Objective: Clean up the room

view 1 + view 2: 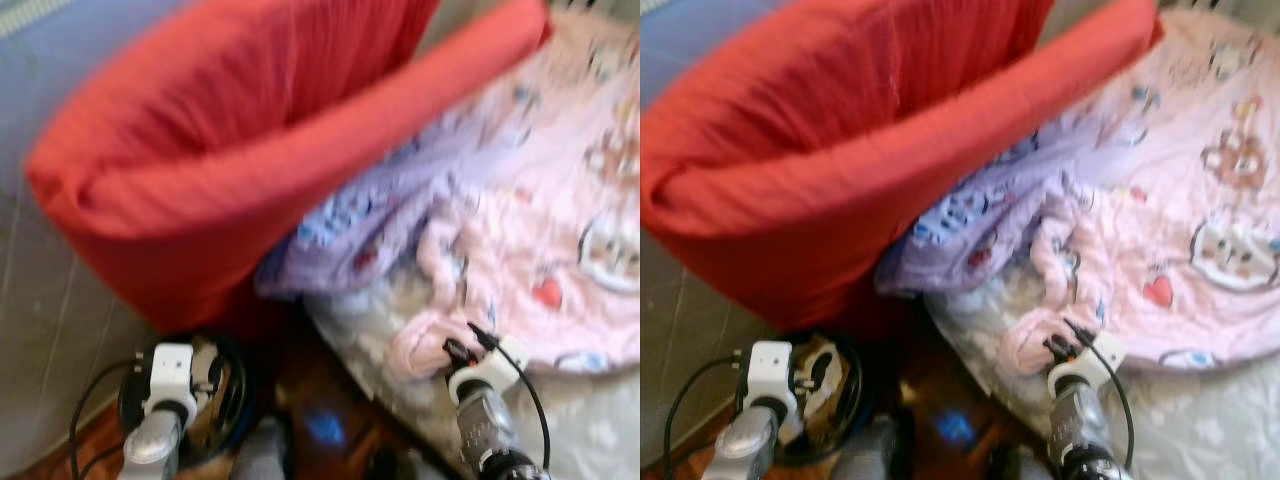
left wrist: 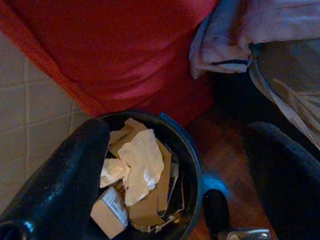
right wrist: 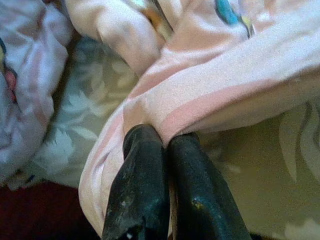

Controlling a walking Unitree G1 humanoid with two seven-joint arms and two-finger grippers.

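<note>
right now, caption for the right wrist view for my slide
Right gripper fingers pinched shut on pink blanket edge.

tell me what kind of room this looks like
Most likely a bedroom: a pink printed blanket lies rumpled on a floral bed sheet, with a big red pillow beside it. A black waste bin of paper scraps stands on the floor.

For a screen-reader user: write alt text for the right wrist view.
The right gripper has its two black jaws closed together on the folded edge of a pink blanket, pinching the fabric where it bunches up. The blanket lies over a pale sheet with a white leaf pattern, and more rumpled pink-and-lilac bedding sits alongside.
</note>
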